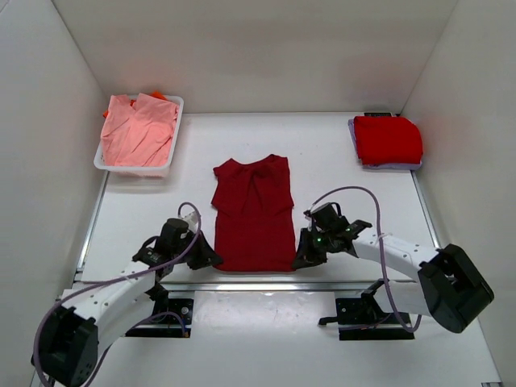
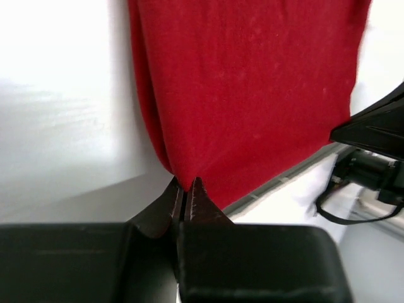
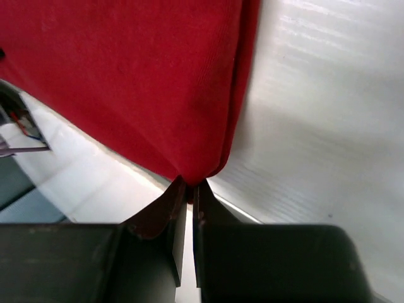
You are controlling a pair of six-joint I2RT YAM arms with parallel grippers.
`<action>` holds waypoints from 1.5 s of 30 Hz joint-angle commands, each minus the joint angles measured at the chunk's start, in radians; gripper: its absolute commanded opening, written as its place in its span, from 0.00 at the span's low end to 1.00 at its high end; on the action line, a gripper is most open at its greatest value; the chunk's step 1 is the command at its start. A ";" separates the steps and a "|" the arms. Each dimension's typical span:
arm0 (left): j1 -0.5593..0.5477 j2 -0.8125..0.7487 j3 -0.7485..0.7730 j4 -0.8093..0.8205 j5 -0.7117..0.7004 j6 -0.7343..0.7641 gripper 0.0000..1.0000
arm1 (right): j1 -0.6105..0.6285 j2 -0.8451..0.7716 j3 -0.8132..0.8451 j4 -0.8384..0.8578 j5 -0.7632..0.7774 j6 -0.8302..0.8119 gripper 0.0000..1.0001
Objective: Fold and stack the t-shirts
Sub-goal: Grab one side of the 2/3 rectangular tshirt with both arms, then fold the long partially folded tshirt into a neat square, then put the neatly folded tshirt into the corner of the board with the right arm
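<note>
Left wrist shows our left gripper (image 2: 187, 192) clamped on a near hem corner of the dark red t-shirt (image 2: 252, 95), our right gripper (image 3: 188, 189) pinching the other, so we judge a fold starts, needing both corners carried evenly toward its collar, short of the folded stack (image 1: 389, 141) beyond its far right.

Bare bench (image 1: 141, 214) left of the dark red shirt (image 1: 254, 214), open from the near edge up to the white bin (image 1: 105, 165) in the far left corner. Likewise clear on the right, up to the folded red stack (image 1: 389, 139) in the far right corner. Open strip along the back between bin and stack. Hemmed in by walls (image 1: 40, 161) left, right and behind. Middle taken up by the spread shirt, with left tool (image 1: 214, 260) and right tool (image 1: 300, 260) pinched tight on its two near corners. Near edge crowded by both arms and looping cables (image 1: 355, 190).
</note>
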 commanded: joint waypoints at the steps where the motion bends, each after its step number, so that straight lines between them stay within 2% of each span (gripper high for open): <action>1: 0.042 -0.071 -0.028 -0.079 0.034 -0.045 0.00 | -0.038 -0.037 0.026 -0.032 -0.027 0.028 0.00; 5: 0.089 0.003 0.056 -0.044 0.048 -0.024 0.00 | -0.129 0.041 0.167 -0.091 -0.066 -0.074 0.00; 8: 0.155 0.182 0.197 0.001 0.062 0.020 0.00 | -0.212 0.153 0.342 -0.147 -0.084 -0.159 0.00; 10: 0.203 0.303 0.307 0.030 0.066 0.053 0.00 | -0.258 0.279 0.516 -0.186 -0.095 -0.208 0.00; 15: 0.287 0.696 0.779 0.096 0.046 0.110 0.00 | -0.364 0.592 0.925 -0.255 -0.104 -0.301 0.00; 16: 0.298 0.787 0.874 0.127 0.030 0.116 0.04 | -0.379 0.676 1.033 -0.282 -0.103 -0.317 0.00; 17: 0.313 0.869 0.957 0.148 0.002 0.094 0.10 | -0.391 0.751 1.146 -0.299 -0.088 -0.329 0.15; 18: 0.332 0.933 0.995 0.174 -0.003 0.076 0.36 | -0.407 0.788 1.210 -0.321 -0.072 -0.329 0.26; 19: 0.356 0.961 1.050 0.225 0.012 0.053 0.46 | -0.411 0.854 1.309 -0.339 -0.036 -0.335 0.43; 21: 0.367 1.036 1.137 0.234 0.034 0.024 0.47 | -0.427 0.951 1.461 -0.379 -0.017 -0.352 0.41; 24: 0.369 1.037 1.106 0.297 0.048 0.002 0.51 | -0.434 0.974 1.470 -0.381 -0.008 -0.357 0.55; 25: 0.367 1.034 1.080 0.308 0.058 0.002 0.51 | -0.424 0.961 1.452 -0.362 0.002 -0.360 0.56; 28: 0.375 0.986 0.962 0.349 0.097 -0.004 0.53 | -0.410 0.901 1.312 -0.280 0.000 -0.357 0.61; 32: 0.378 0.928 0.796 0.412 0.147 -0.027 0.51 | -0.391 0.819 1.102 -0.123 -0.024 -0.323 0.64; 34: 0.376 0.893 0.748 0.431 0.178 -0.036 0.49 | -0.387 0.810 1.030 -0.059 -0.046 -0.312 0.69; 41: 0.381 0.753 0.596 0.467 0.210 -0.076 0.49 | -0.353 0.876 0.991 0.053 -0.122 -0.254 0.78; 45: 0.395 0.676 0.566 0.434 0.195 -0.071 0.49 | -0.313 0.952 1.025 0.133 -0.193 -0.173 0.78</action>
